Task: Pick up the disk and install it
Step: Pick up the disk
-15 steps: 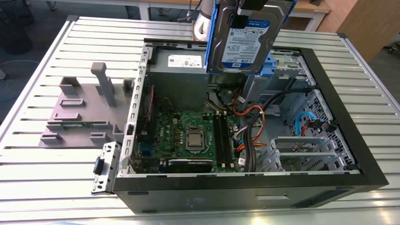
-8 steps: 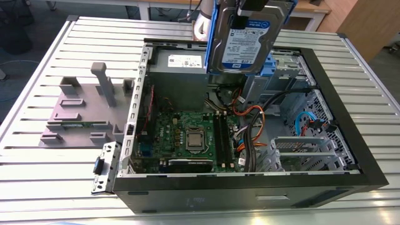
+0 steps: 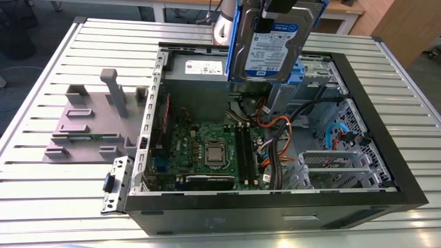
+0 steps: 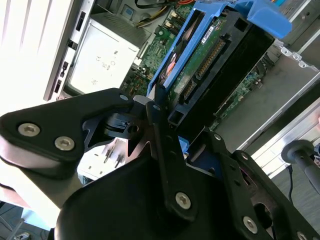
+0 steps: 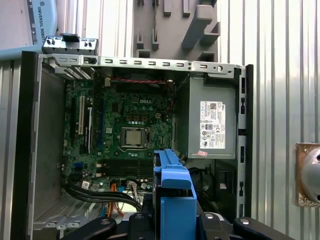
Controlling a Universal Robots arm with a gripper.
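Clock face laid on the exterior view, centred on the case.

- Pickup: done, by the look of it. Disk [image 3: 265, 44] off every surface, hung on edge with the label face toward the exterior camera and the blue bracket round its sides.
- Position: at 12 to 1 o'clock over the open case [image 3: 386, 170]. PSU [image 3: 196, 70] at the disk's 9 o'clock, metal drive bay [image 3: 320, 72] at its 3 o'clock, motherboard [image 3: 206, 139] at its 7 o'clock and lower down.
- Gripper [image 4: 162, 117]: pinching the disk by the bracket. In the second wrist view, black fingers [image 4: 120, 107] pressed in against the blue frame, connector edge of the disk facing up toward the wrist.
- In the first wrist view, blue bracket edge [image 5: 172, 192] in the foreground with the case interior open beneath it: board, PSU with white sticker, cable bundle.
- Install: not done. Disk clear of the bay, touching no part of the case as far as can be told; exact height over the bay not readable.
- Stand [image 3: 90, 119] at 9 o'clock on the table [image 3: 55, 206], well apart from the disk.
- Judgement: roughly mid-task, carry phase, seating of the disk left to do.
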